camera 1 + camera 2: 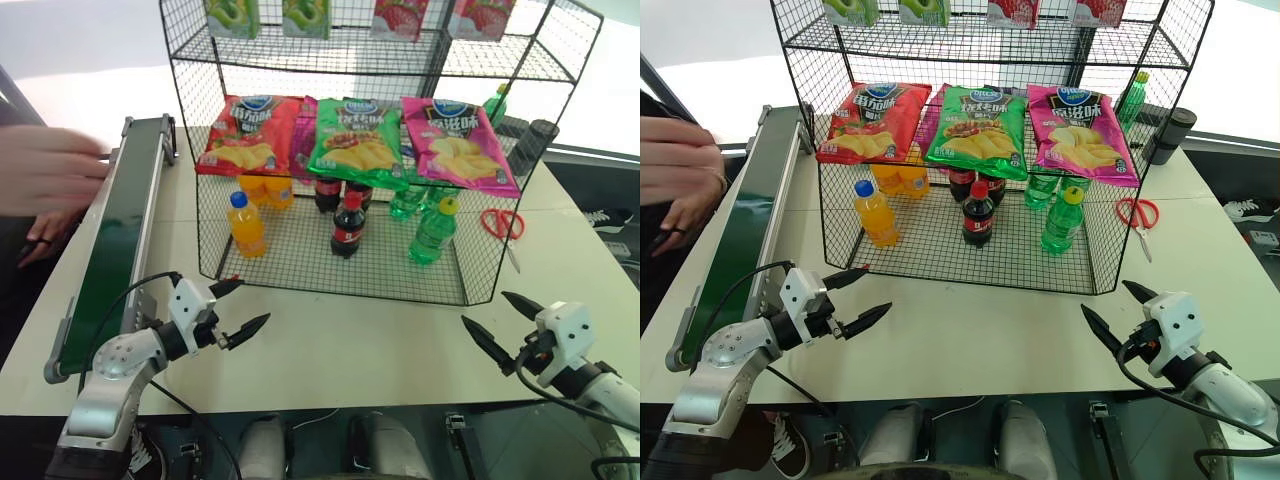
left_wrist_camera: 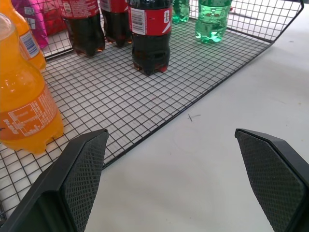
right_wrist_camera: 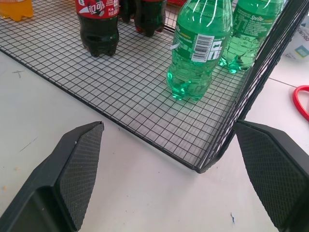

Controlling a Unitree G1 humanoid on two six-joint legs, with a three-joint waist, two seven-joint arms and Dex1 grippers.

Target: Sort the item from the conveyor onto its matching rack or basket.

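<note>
the green soda bottle [image 1: 433, 233] with its yellow cap stands upright on the bottom tier of the black wire rack [image 1: 340, 270], at that tier's front right corner, ahead of the right gripper [image 1: 502, 322] and a little to its inner side, well apart from it. in the right wrist view the same bottle [image 3: 199, 46] sits straight beyond the gap between the two black fingers [image 3: 79, 174], with a second green bottle [image 3: 251, 31] just behind it by the rack's corner post. the right gripper hangs over bare white table [image 1: 370, 345] in front of the rack's right corner, its fingers spread wide and holding nothing

further toward the left gripper [image 1: 240, 307], a dark cola bottle [image 1: 347, 225] stands mid-tier and an orange drink bottle [image 1: 246, 225] stands at the tier's left front, more bottles of each kind lined up behind them. the left gripper hovers over the table just short of the rack's front left corner, fingers also wide apart and empty; its wrist view looks across the wire floor at the orange bottle [image 2: 24, 101] and the cola bottle [image 2: 150, 36]

chip bags, red [image 1: 250, 135], green [image 1: 357, 140] and pink [image 1: 458, 145], lean on the tier above. the conveyor [image 1: 115, 240] runs along the table's edge on the outer side of the left gripper, its dark green belt bare, and a person's hand [image 1: 45, 170] reaches over its far part. red scissors [image 1: 503, 222] lie on the table beyond the right gripper, just outside the rack
</note>
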